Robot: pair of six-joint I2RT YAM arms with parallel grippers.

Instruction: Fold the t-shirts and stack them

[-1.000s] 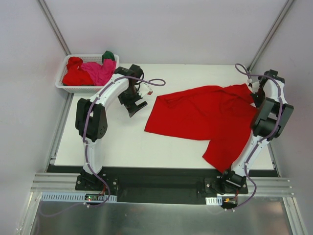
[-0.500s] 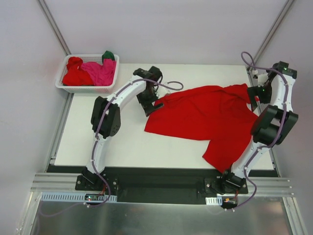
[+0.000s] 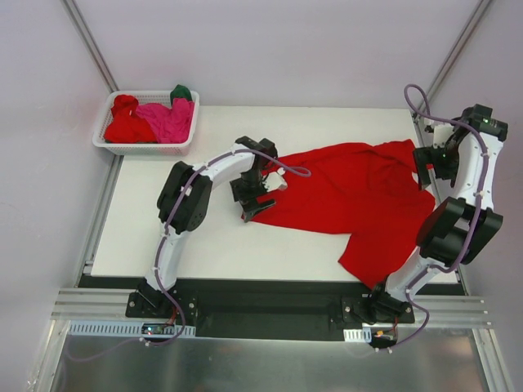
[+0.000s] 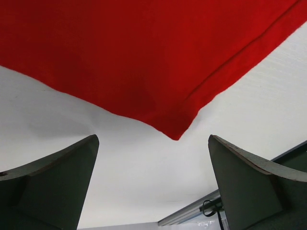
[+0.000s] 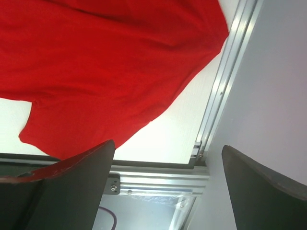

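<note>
Tabletop point(image 3: 204, 237), t-shirt point(image 3: 351, 192) corner before left jaws

No legible text, no labels (any view)

Your red shirt point(image 3: 351, 192) is soft matt cloth with a stitched hem, and it lies on a smooth, matt white table point(image 3: 196, 241). The basket point(image 3: 145, 148) is white lattice plastic. The rail point(image 5: 225, 81) looks like brushed metal. The left fingers point(image 4: 53, 187) are dull, dark plastic.
</note>
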